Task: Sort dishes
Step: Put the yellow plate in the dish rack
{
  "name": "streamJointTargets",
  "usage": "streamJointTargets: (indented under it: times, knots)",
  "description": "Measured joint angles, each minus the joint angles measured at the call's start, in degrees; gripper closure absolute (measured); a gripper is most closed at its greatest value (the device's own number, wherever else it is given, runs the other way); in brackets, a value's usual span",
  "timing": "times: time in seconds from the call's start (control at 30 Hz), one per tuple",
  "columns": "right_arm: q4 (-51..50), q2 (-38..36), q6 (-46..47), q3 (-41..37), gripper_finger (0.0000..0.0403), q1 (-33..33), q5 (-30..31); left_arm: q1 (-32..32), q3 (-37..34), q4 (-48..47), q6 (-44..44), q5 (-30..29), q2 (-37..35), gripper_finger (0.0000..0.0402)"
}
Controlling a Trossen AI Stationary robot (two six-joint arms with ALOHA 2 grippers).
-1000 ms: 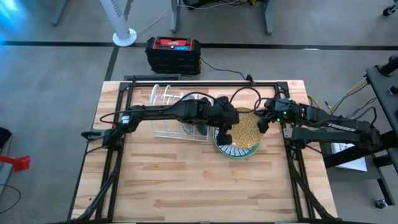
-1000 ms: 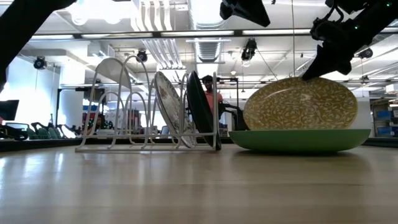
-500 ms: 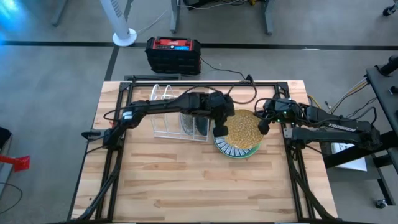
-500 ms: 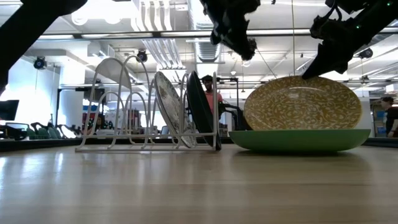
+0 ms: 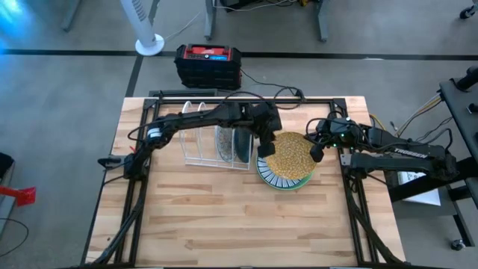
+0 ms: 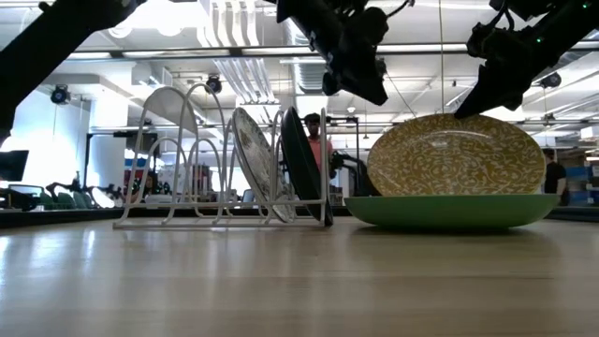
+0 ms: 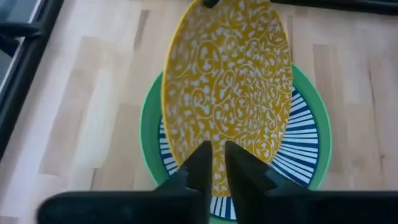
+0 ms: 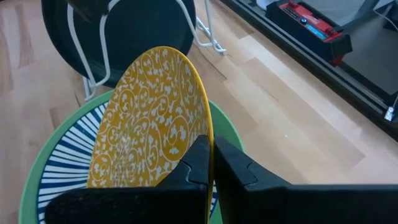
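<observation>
A mustard-yellow patterned plate [image 5: 293, 153] [image 6: 454, 159] stands tilted over a blue-striped white plate [image 7: 305, 137], which lies in a light green plate [image 5: 284, 185] flat on the table. My right gripper [image 5: 317, 152] [image 8: 211, 163] is shut on the yellow plate's raised rim. My left gripper [image 5: 263, 147] [image 6: 360, 84] [image 7: 217, 163] hovers above the plate's low left edge, its fingers a little open and holding nothing. A dark teal plate [image 6: 299, 168] and a white patterned plate [image 6: 253, 154] stand on edge in the white wire rack [image 5: 202, 142]. My right gripper pinches the yellow plate's raised right-hand rim [image 8: 209, 134] between its two fingers, one on the patterned face and one on the back. The fingers slant down from the table's right side. The plate sits tilted, its low left edge [image 7: 180, 158] on the striped plate.
A red and black box [image 5: 208, 65] sits on the floor past the far edge. Black frame rails [image 5: 351, 187] run along the table's sides. The rack's left slots [image 6: 168, 159] hold nothing. Bare wood [image 5: 239, 224] lies toward the near edge.
My left gripper has swung toward the table's far edge and come down, from over the plate stack's near side to just above the yellow plate's left edge. The yellow plate and my right gripper have kept still.
</observation>
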Motion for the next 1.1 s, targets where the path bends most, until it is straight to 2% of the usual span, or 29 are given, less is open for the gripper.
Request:
streamJointTargets:
  times: [0.2,0.37,0.93,1.0,1.1]
  knots:
    - [0.04,0.0,-0.78,0.0,0.0403,0.0,-0.03,2.03,-0.32,2.97,1.73,2.45,1.75,0.0289]
    - [0.08,-0.02,-1.4,0.0,0.0403,0.0,-0.14,2.41,-0.37,4.12,4.26,8.69,3.56,0.0258]
    - [0.58,-0.01,-2.45,0.02,0.0403,0.0,-1.29,3.82,1.0,2.94,4.73,9.66,6.26,0.0253]
    - [0.58,-0.02,-2.5,0.02,0.0403,0.0,-1.41,3.84,3.04,-0.14,4.72,8.19,6.22,0.0253]
    - [0.6,-0.02,-2.77,0.04,0.0403,0.02,-1.7,4.22,5.87,-3.6,4.67,1.53,5.82,0.0253]
